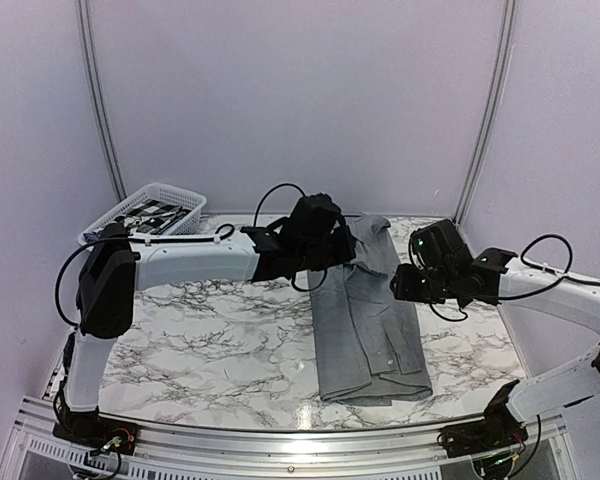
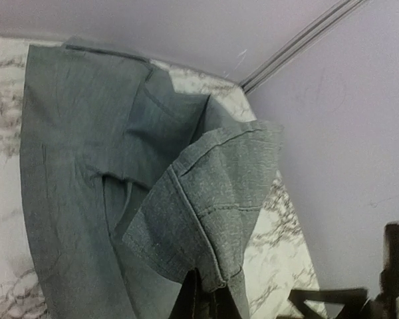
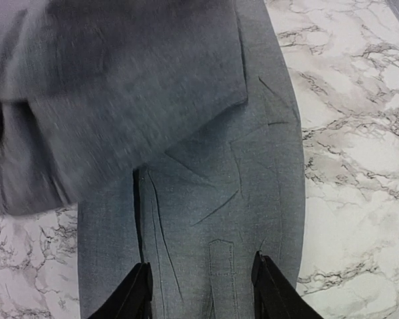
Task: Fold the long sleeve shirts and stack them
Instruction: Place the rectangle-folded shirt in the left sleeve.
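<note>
At mid-bench, left gripper is clamped on a raised, stitched fold of the grey woven shirt; right gripper stands parted over it. Cloth lies folded narrow, lengthwise on marbled bench.

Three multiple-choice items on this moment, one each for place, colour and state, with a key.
1. Where is the white plastic mesh basket? A) far left corner of the marble table B) near right corner C) table centre
2. What colour is the woven button-front shirt? A) red B) grey C) blue
3. The right hand is: A) shut on the shirt B) out of view C) open over the shirt
Key: 1 A, back left in the top view; 2 B, grey in all views; 3 C, fingers apart.
</note>
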